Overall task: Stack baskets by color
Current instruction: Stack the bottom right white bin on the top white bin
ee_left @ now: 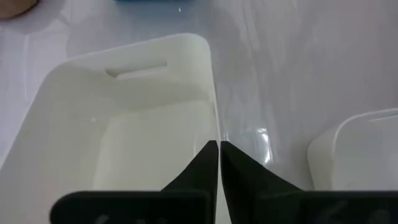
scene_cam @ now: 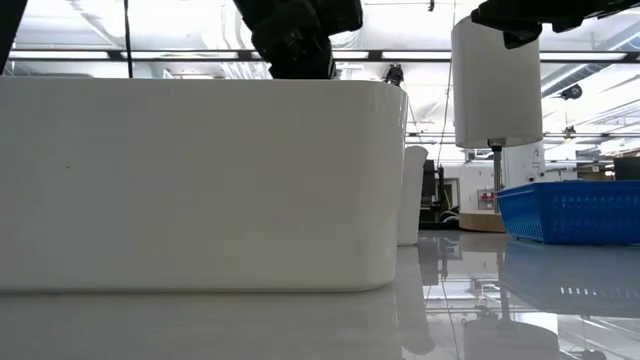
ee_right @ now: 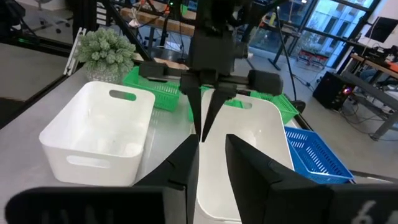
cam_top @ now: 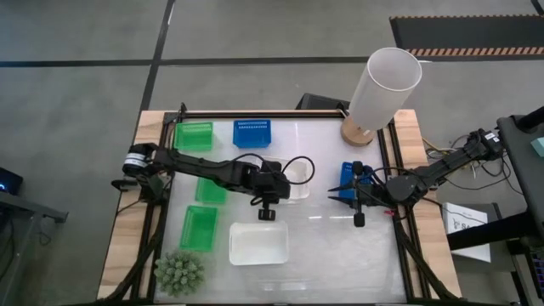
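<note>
A white basket [ee_left: 124, 124] stands at mid-table with my left gripper [ee_left: 219, 148] shut on its wall. In the high view this gripper [cam_top: 276, 194] is at the centre. A second white basket [cam_top: 257, 243] stands nearer the front edge. Three green baskets [cam_top: 194, 136] [cam_top: 211, 189] [cam_top: 198, 228] lie at the left. One blue basket [cam_top: 252, 133] is at the far edge and another [cam_top: 350, 174] is under my right arm. My right gripper [ee_right: 211, 158] hangs open above the table's right part with nothing between its fingers. My left gripper pinches the top rim of the white basket's long side wall [ee_left: 216, 127], the one nearer the table's front, with one finger inside the basket and one outside. The fingers slant down from the table's left. Whether the basket's bottom is off the table I cannot tell.
A tall white cylinder [cam_top: 384, 85] on a wooden foot stands at the far right. A spiky green plant [cam_top: 178, 272] sits at the near left corner. Bare glossy tabletop lies between the white baskets and the right arm.
</note>
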`<action>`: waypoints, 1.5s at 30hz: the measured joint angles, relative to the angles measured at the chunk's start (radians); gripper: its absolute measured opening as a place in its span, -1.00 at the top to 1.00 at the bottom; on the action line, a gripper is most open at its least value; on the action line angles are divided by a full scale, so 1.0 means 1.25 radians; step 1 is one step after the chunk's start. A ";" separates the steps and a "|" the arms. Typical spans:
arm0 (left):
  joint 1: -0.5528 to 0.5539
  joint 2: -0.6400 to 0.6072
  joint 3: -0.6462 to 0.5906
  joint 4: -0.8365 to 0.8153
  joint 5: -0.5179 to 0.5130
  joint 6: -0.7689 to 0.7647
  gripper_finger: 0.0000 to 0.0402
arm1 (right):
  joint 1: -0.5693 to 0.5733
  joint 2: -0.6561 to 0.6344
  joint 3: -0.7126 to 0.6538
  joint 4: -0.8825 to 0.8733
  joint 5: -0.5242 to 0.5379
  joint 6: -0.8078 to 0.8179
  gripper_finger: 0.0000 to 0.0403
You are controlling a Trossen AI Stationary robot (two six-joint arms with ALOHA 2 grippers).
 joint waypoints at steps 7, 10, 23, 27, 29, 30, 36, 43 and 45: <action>-0.004 -0.001 0.031 -0.024 0.129 -0.014 0.78 | 0.000 0.000 0.000 0.000 0.000 0.003 0.66; -0.004 -0.002 0.069 -0.073 0.102 -0.048 0.52 | 0.000 0.000 0.000 0.000 0.000 0.000 0.66; -0.022 0.240 0.396 -0.434 -0.035 -0.019 0.15 | 0.000 -0.009 0.000 -0.020 0.001 -0.003 0.66; -0.018 0.290 0.436 -0.495 -0.065 -0.002 0.20 | 0.000 -0.013 0.000 -0.025 0.000 -0.001 0.66; -0.017 0.293 0.436 -0.479 -0.065 -0.001 0.24 | 0.000 -0.012 0.000 -0.026 0.000 0.003 0.66; -0.015 0.293 0.436 -0.474 -0.066 -0.001 0.25 | 0.000 -0.012 0.000 -0.027 0.000 0.004 0.66; -0.015 0.292 0.436 -0.476 -0.083 -0.001 0.52 | 0.000 -0.013 0.001 -0.028 0.000 0.004 0.66; -0.015 0.292 0.429 -0.480 -0.083 -0.003 0.97 | 0.000 -0.013 0.002 -0.028 0.000 0.004 0.66; -0.015 0.292 0.429 -0.479 -0.083 -0.003 0.97 | 0.000 -0.013 0.002 -0.028 0.000 0.004 0.66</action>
